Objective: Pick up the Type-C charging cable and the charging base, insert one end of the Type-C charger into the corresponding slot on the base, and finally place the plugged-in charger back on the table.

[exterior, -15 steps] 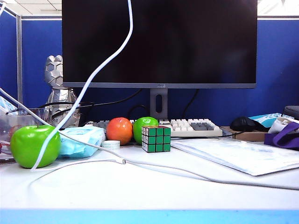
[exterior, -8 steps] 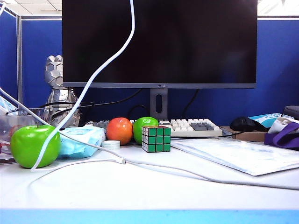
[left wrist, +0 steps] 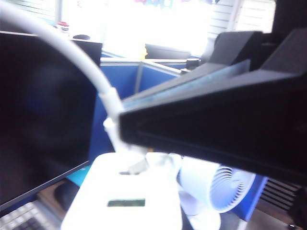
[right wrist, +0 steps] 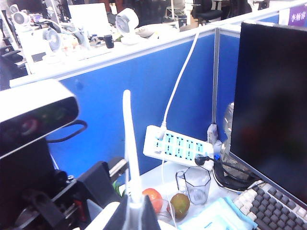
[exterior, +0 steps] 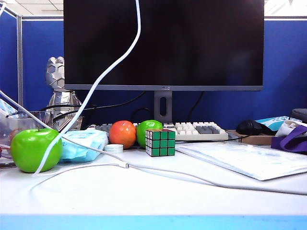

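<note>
Both grippers are above the exterior view's frame. The white charging base (left wrist: 124, 196) fills the left wrist view close up, held in my left gripper (right wrist: 91, 203). My right gripper (right wrist: 133, 213) is shut on the Type-C charging cable (right wrist: 127, 143) just behind its plug (left wrist: 112, 112). The right gripper's dark fingers (left wrist: 201, 115) reach across over the base. The plug's metal tip (left wrist: 136, 165) meets a small opening in the base's face; how deep it sits is unclear. The cable (exterior: 103, 72) hangs down to the table (exterior: 144, 201), its other end (exterior: 125, 165) lying there.
On the desk stand a green apple (exterior: 36, 148), a blue tissue pack (exterior: 84, 143), a Rubik's cube (exterior: 160, 142), two more fruits, a keyboard (exterior: 196, 130) and a monitor (exterior: 163, 43). A thicker white cord (exterior: 201, 179) crosses the table; papers (exterior: 244, 158) lie at right.
The upper part of the hanging cable has drifted slightly to the right. Everything on the table is where it was.
</note>
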